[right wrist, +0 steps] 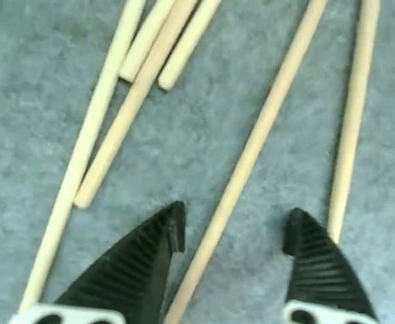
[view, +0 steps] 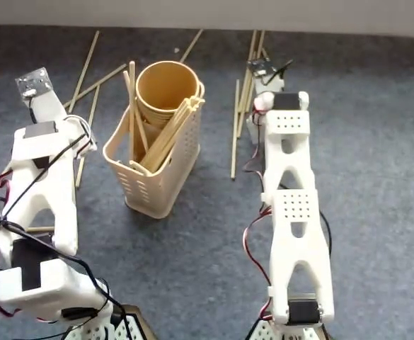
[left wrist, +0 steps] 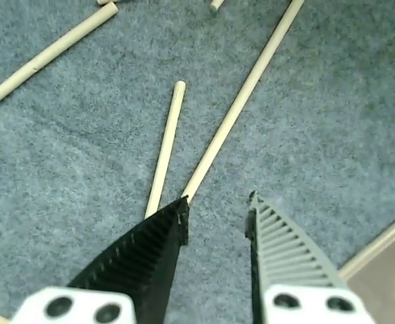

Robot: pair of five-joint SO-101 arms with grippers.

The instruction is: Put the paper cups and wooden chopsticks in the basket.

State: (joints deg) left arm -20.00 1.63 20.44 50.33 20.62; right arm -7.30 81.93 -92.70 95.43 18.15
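wooden chopstick [right wrist: 251, 148] lies flat on the desk [right wrist: 35, 54] between the spread fingers of the right gripper [right wrist: 234, 226]. the left gripper [left wrist: 217, 202], fingers apart, hovers by two more sticks [left wrist: 165, 148]. light, stiff and smooth, each looks best pinched mid-length. beyond, the basket [view: 157, 191] already holds paper cups [view: 165, 88].
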